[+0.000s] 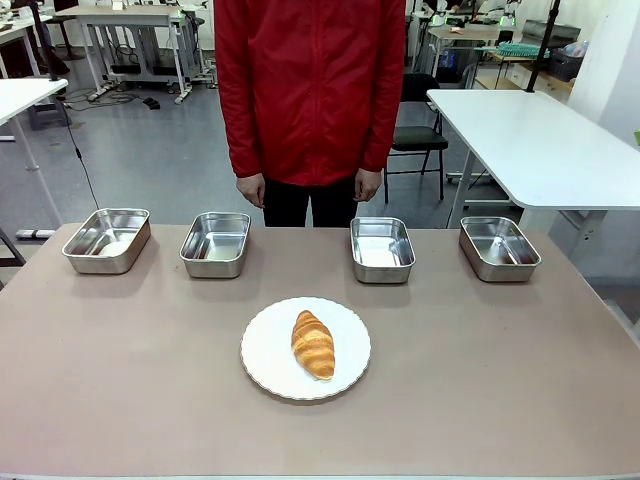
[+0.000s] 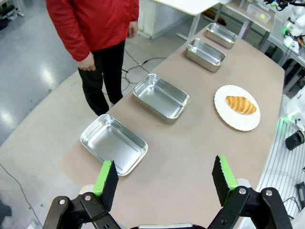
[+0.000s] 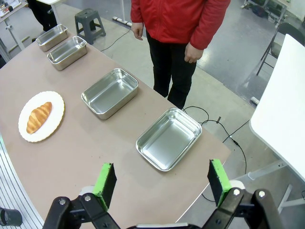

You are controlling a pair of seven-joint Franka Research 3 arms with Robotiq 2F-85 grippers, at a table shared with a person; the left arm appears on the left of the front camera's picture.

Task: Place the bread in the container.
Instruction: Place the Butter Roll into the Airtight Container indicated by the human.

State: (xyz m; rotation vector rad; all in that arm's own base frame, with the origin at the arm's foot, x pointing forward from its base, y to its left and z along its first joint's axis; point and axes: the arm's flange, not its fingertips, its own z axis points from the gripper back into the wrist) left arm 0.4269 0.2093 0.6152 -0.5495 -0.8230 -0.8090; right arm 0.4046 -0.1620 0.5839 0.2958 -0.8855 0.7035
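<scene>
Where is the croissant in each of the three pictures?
Front view: the croissant lies low in the middle, on the white plate.
Left wrist view: the croissant is at the right, about halfway up.
Right wrist view: the croissant is near the left edge, about halfway up.
Shared landmark: the white plate under it.

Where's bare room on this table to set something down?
Bare brown tabletop left and right of the round white plate with the golden croissant, and along the near edge. Crowded: the far edge, with four shallow steel trays.
</scene>
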